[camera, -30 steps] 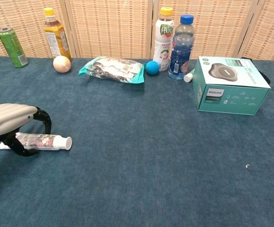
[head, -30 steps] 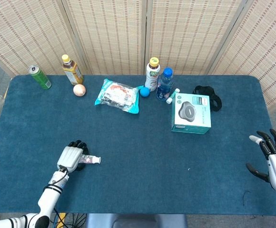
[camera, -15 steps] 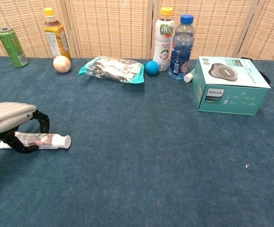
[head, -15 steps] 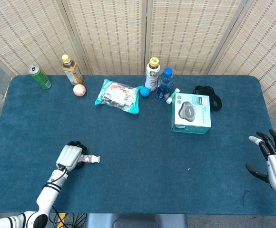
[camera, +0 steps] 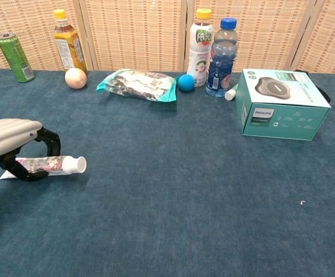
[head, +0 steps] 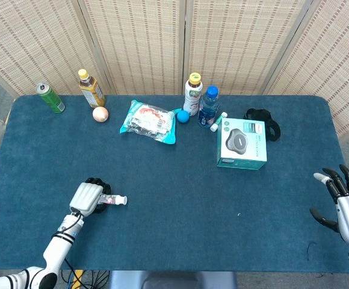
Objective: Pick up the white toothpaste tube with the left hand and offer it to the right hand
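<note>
The white toothpaste tube with a flowered label lies across my left hand's curled black fingers, its white cap pointing right and tilted slightly up off the blue cloth. My left hand grips the tube near the table's front left; the head view shows the same hand and the tube's cap end. My right hand hovers at the table's right edge with its fingers spread, holding nothing. It does not appear in the chest view.
Along the back stand a green can, a yellow-capped tea bottle, a peach ball, a snack bag, a blue ball and two bottles. A teal box and a black strap lie right of centre.
My left hand has closed around the tube and raised it slightly; the cap end now tilts up off the cloth. The right hand has barely moved.
</note>
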`<action>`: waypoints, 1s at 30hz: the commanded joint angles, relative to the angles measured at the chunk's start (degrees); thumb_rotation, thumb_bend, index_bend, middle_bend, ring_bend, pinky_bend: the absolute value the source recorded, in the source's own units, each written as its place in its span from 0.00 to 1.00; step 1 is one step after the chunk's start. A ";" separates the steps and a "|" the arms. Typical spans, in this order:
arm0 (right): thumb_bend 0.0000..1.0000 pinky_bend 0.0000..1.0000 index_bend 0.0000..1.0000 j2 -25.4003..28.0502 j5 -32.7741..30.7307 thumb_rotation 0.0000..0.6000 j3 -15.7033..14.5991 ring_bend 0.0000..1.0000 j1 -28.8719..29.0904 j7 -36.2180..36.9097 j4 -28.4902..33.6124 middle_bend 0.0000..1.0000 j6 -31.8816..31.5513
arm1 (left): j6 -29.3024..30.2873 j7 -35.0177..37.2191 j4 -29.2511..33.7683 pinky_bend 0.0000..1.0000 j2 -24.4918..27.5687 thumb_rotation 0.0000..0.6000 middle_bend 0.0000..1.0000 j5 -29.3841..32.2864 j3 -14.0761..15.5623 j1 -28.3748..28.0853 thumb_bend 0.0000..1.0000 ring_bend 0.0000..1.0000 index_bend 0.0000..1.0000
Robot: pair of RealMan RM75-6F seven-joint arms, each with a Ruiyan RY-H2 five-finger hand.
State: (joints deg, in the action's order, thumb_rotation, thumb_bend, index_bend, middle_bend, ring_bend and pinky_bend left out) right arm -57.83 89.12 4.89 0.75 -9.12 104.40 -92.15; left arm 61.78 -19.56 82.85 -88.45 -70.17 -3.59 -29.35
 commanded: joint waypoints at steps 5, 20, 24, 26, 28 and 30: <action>0.06 0.15 0.27 0.14 0.20 1.00 -0.11 0.02 -0.13 -0.44 0.39 0.22 -0.09 | 0.15 2.51 -0.94 0.22 0.13 1.00 0.51 -1.97 0.24 0.15 0.29 0.30 0.55; 0.06 0.15 0.27 0.28 1.44 1.00 -0.02 0.02 0.07 -0.99 0.93 0.23 -0.31 | 1.79 11.59 -1.85 0.24 2.94 1.00 0.59 -11.35 1.01 -1.01 0.33 0.34 0.57; 0.06 0.15 0.27 0.60 2.43 1.00 -0.13 0.02 0.62 -0.97 1.17 0.23 0.30 | 1.50 13.46 -1.50 0.25 4.65 1.00 0.59 -14.61 1.00 -2.61 0.34 0.35 0.58; 0.06 0.15 0.27 0.91 3.20 1.00 -0.21 0.02 1.06 -0.86 1.52 0.23 0.78 | 0.84 14.51 -0.96 0.25 5.44 1.00 0.59 -15.46 0.80 -3.50 0.35 0.35 0.58; 0.06 0.15 0.29 1.40 4.36 1.00 -0.17 0.02 1.75 -1.08 1.84 0.23 1.34 | 0.19 14.58 -0.73 0.25 6.28 1.00 0.60 -16.51 0.53 -4.62 0.35 0.35 0.58; 0.06 0.15 0.30 1.91 5.70 1.00 -0.02 0.02 2.65 -1.23 2.33 0.23 2.00 | -0.58 14.77 -0.15 0.25 6.92 1.00 0.60 -16.88 0.08 -5.62 0.35 0.35 0.58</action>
State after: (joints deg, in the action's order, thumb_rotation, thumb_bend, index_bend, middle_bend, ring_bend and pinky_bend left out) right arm -56.37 93.95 4.77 2.72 -10.21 106.31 -90.69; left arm 61.74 -5.08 82.19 -82.04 -86.74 -3.15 -34.35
